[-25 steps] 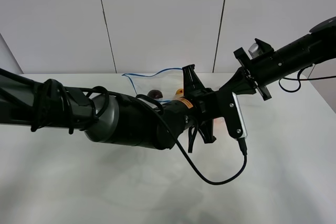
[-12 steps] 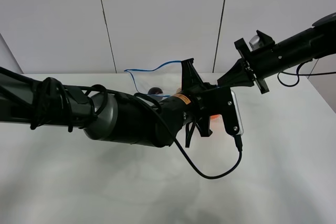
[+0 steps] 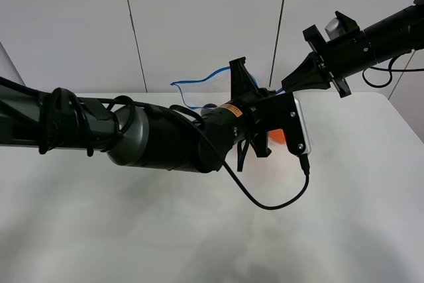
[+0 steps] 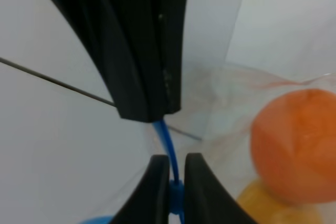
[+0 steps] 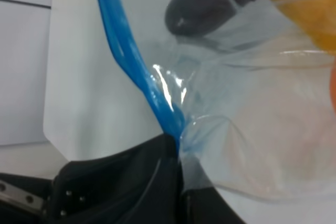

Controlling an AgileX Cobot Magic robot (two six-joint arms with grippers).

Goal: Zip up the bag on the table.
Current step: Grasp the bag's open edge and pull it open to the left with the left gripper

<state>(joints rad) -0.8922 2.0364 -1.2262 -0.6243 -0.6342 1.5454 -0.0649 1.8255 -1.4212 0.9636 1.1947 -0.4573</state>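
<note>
At the back, a white panelled wall (image 3: 199, 24), plain and matte, cut by two thin dark vertical seams (image 3: 132, 28), one left of centre and one right of centre, both leaning a little. Same wall in the left wrist view, pale and blurred, crossed by one slanting dark seam. Close up there, a round orange (image 4: 296, 145), soft and out of focus, right against a yellow pear (image 4: 268, 205). In the right wrist view, a dark purple eggplant (image 5: 215, 3) with a glossy highlight, stem end near the pear, and a sliver of the orange at the picture's edge. From the high camera, only a small patch of the orange.
</note>
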